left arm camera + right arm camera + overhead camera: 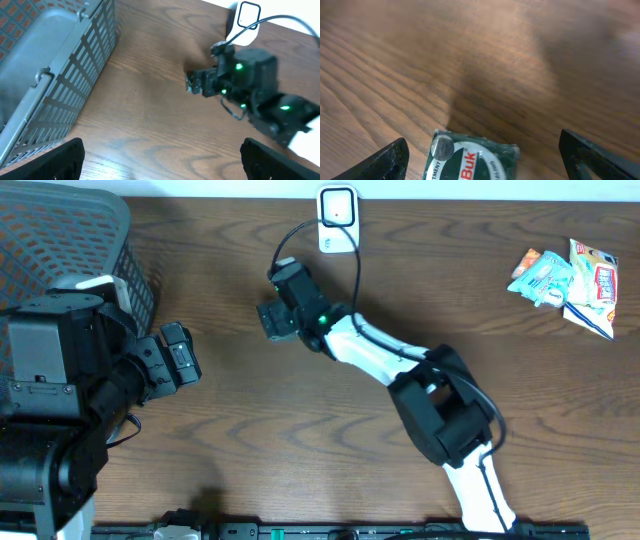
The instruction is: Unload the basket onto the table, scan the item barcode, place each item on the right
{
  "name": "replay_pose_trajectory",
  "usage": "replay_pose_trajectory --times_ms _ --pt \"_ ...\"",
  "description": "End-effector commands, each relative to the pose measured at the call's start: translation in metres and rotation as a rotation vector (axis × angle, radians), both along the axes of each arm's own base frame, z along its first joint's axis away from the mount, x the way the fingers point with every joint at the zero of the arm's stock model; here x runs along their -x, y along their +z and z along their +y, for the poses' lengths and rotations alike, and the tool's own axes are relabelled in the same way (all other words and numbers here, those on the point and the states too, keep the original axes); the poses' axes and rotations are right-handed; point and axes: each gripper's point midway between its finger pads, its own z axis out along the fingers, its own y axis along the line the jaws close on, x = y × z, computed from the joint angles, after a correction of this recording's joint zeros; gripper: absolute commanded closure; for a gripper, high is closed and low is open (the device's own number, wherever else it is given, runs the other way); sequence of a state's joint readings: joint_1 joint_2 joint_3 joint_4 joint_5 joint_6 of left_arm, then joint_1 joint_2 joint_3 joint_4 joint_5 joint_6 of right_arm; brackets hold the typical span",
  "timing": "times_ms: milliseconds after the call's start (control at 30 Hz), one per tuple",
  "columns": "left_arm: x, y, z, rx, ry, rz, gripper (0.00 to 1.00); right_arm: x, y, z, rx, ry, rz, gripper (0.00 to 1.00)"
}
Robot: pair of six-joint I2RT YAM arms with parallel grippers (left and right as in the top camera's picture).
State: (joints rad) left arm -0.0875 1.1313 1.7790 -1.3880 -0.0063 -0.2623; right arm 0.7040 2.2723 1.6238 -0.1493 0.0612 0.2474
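At mid-worktop point(250, 442), the right jaws hang released, spread wide on either side of the green packet point(470, 161). It lies on the wood between them, untouched, near the white scanner point(338, 218). The left jaws gape empty beside the basket point(60, 240).

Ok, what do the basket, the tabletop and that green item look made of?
Basket: moulded plastic by its look, matte grey lattice walls. Table: wood or wood-look laminate, brown with grain lines. Green item: probably glossy printed film or card; too blurred to be sure.
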Motion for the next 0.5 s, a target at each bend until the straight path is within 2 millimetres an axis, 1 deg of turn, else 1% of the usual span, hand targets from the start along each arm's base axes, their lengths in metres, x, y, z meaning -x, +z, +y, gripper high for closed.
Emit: replay_pose_trajectory --times_ms 0,67,133,200,267,333,367,433,467 --pt "0.001 0.002 0.002 -0.005 0.005 -0.006 0.02 0.016 -0.029 0.012 0.08 0.051 0.0 0.09" --pt "0.001 0.002 0.002 -0.005 0.005 -0.006 0.02 0.02 -0.033 0.013 0.095 0.056 0.008 0.11" --pt "0.001 0.002 0.002 -0.005 0.005 -0.006 0.03 0.02 -0.036 0.006 0.13 0.034 0.007 0.15" --pt "0.001 0.002 0.002 -0.005 0.005 -0.006 0.02 0.02 -0.041 -0.007 0.188 0.002 0.013 0.26" --pt "0.001 0.002 0.002 -0.005 0.005 -0.006 0.02 0.022 -0.047 -0.017 0.234 0.009 0.031 0.4" --pt "0.001 0.002 0.002 -0.005 0.005 -0.006 0.02 0.026 -0.051 -0.025 0.266 0.016 0.054 0.44" --pt "0.001 0.002 0.002 -0.005 0.005 -0.006 0.02 0.028 -0.051 -0.03 0.293 0.029 0.067 0.44" --pt "0.001 0.002 0.002 -0.005 0.005 -0.006 0.02 0.033 -0.049 -0.038 0.338 0.06 0.082 0.45" --pt "0.001 0.002 0.002 -0.005 0.005 -0.006 0.02 0.038 -0.045 -0.043 0.371 0.103 0.09 0.47"
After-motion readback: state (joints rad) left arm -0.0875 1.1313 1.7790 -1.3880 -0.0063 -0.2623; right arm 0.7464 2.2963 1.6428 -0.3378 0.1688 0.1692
